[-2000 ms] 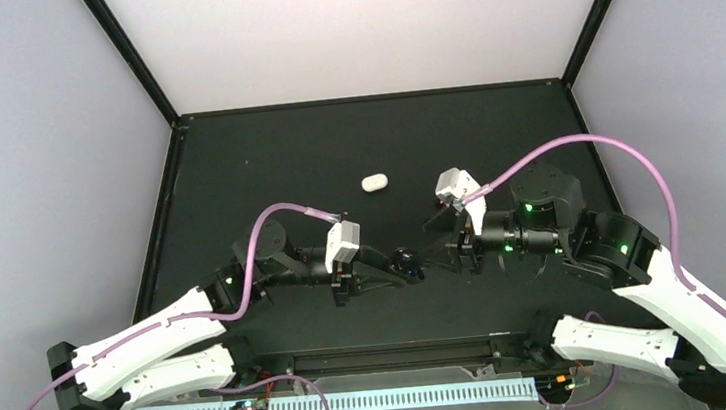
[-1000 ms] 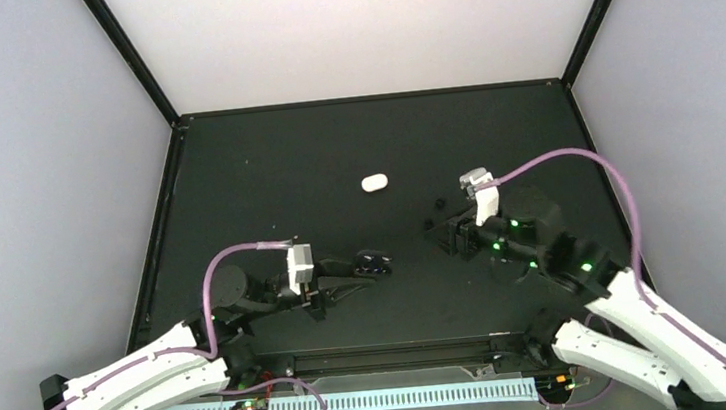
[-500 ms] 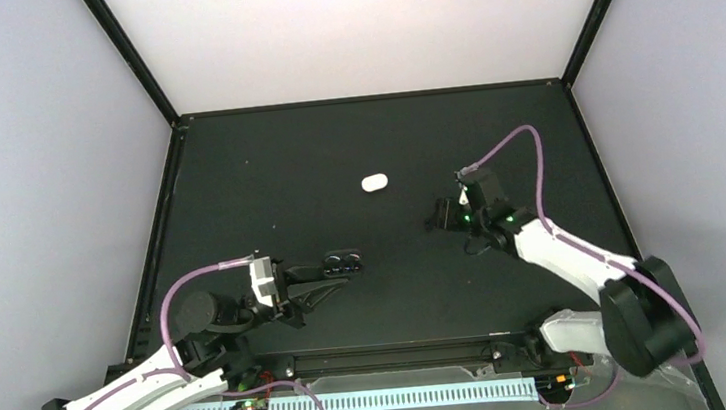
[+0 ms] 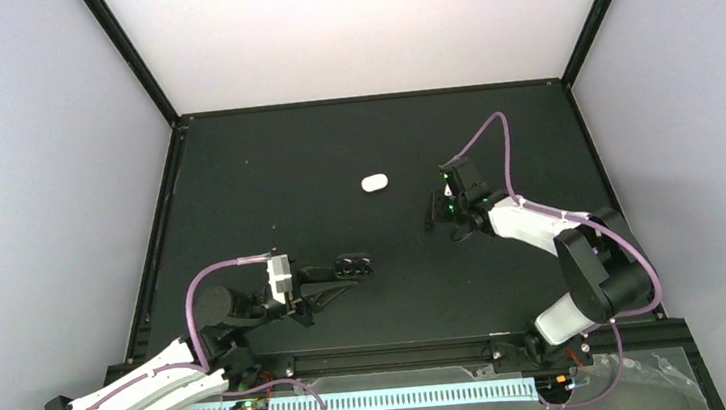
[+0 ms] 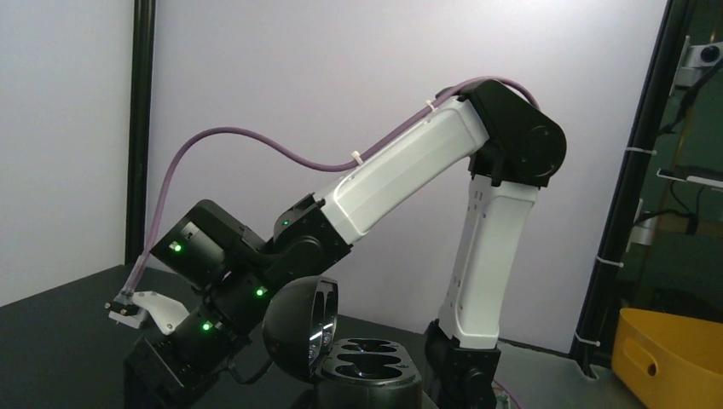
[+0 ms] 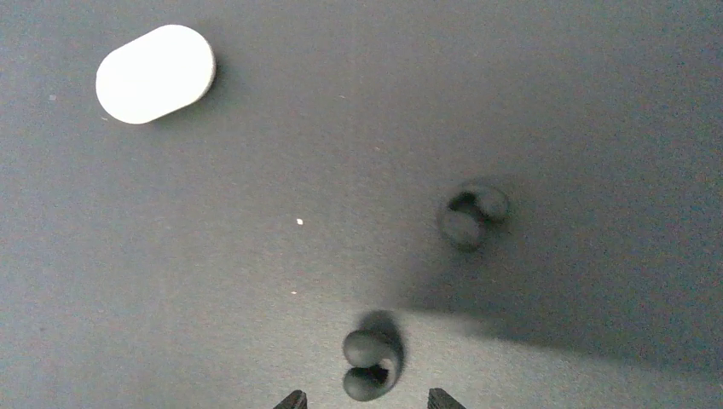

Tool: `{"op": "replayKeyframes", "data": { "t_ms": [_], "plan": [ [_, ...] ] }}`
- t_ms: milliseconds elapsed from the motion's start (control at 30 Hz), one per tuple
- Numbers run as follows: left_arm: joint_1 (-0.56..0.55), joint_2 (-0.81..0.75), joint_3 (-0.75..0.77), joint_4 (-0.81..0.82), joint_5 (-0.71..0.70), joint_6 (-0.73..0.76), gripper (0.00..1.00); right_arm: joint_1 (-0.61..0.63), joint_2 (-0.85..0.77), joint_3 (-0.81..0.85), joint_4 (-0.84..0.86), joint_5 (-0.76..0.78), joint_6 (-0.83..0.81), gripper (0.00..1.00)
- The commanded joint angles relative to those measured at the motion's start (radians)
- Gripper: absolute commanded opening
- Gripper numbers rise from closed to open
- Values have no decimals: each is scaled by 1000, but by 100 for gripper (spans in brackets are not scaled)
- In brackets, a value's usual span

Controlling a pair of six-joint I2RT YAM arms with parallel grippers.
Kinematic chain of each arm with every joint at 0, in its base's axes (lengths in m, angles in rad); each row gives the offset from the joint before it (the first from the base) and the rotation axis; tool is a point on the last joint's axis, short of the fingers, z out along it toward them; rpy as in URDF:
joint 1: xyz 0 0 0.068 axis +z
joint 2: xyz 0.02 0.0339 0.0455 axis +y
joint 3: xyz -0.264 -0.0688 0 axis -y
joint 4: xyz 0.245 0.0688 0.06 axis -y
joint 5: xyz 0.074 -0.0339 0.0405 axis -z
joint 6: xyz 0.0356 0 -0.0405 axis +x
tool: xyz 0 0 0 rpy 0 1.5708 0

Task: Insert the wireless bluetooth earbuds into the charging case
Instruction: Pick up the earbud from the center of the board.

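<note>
My left gripper is shut on the open black charging case and holds it low over the table's near left. In the left wrist view the case shows two empty wells, with its lid tilted up on the left. My right gripper is open and points down at the table. One black earbud lies just ahead of its fingertips, between them. A second black earbud lies further off to the right. In the top view the right gripper is right of centre. No white earbuds are in view.
A closed white oval case lies on the black table behind the middle; it also shows in the right wrist view. The right arm fills the left wrist view. A yellow bin stands beyond the table.
My left arm has drawn back to the left with the case, then edged a little right. My right arm has folded its elbow inward and brought its gripper down over the black earbuds.
</note>
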Motion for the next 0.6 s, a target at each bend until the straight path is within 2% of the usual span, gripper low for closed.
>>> {"op": "replayKeyframes", "data": {
  "t_ms": [0, 567],
  "plan": [
    [7, 15, 27, 22, 35, 17, 2, -9, 8, -7, -6, 70, -29, 35],
    [7, 50, 47, 6, 50, 27, 2, -12, 110, 38, -16, 55, -76, 26]
  ]
}}
